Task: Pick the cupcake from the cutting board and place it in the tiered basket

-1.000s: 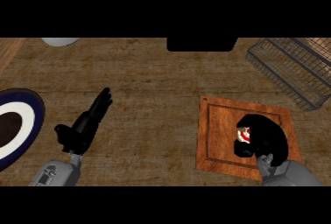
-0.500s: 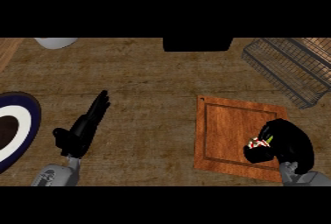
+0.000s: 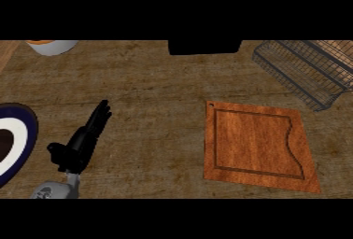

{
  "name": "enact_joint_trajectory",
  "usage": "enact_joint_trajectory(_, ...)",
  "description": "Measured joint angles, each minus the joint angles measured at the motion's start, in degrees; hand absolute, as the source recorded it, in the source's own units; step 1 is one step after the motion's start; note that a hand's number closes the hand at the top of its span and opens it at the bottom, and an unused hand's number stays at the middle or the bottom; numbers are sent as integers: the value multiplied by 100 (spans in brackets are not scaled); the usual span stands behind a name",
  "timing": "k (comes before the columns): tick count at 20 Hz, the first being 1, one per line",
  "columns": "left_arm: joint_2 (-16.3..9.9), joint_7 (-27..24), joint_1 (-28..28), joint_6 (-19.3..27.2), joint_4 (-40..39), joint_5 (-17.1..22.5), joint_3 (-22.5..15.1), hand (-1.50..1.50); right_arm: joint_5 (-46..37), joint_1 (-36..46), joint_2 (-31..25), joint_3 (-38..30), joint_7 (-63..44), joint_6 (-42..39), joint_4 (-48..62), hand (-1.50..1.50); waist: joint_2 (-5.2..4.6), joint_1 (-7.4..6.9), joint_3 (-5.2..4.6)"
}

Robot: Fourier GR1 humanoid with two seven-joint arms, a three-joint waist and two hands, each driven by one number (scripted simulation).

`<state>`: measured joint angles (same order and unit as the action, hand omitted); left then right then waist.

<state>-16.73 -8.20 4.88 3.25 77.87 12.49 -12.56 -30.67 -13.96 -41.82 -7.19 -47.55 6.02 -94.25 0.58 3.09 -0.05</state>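
Observation:
The wooden cutting board [image 3: 258,145] lies at the right of the counter with nothing on it. No cupcake shows anywhere in the head view. The dark wire tiered basket [image 3: 310,70] stands at the far right corner. My left hand [image 3: 81,142] rests open at the lower left, fingers straight and pointing away from me. My right hand is out of the picture.
A plate with a dark blue rim [image 3: 19,135] sits at the left edge. A pale bowl [image 3: 52,45] is at the far left, and a black block [image 3: 205,46] sits at the far middle. Bare wooden counter lies between the left hand and the board.
My right hand, curled round the cupcake on the board, slid toward the lower right and has left the picture with it. The board now lies bare. The left hand has not moved.

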Motion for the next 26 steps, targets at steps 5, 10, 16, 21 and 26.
enact_joint_trajectory(5,24,78,60,-22,-23,-9,12,0,784,-130,67,-1030,463,384,-723,150,3,-22,1)
enact_joint_trajectory(10,112,124,208,-66,-131,-77,-5,0,1231,15,-199,-1841,515,252,-1454,150,-23,-140,-1)
enact_joint_trajectory(16,120,234,223,-234,29,-102,25,0,1648,1033,-870,-2255,-212,-355,-1506,150,-52,-311,-1)
enact_joint_trajectory(21,239,309,310,-255,46,-227,-28,0,1703,2443,-1426,-1884,-628,-512,-649,150,-78,-429,-2)
enact_joint_trajectory(26,334,227,400,-308,-77,-313,-22,0,1678,3877,-1718,-1292,-661,-594,626,150,-106,-529,-3)
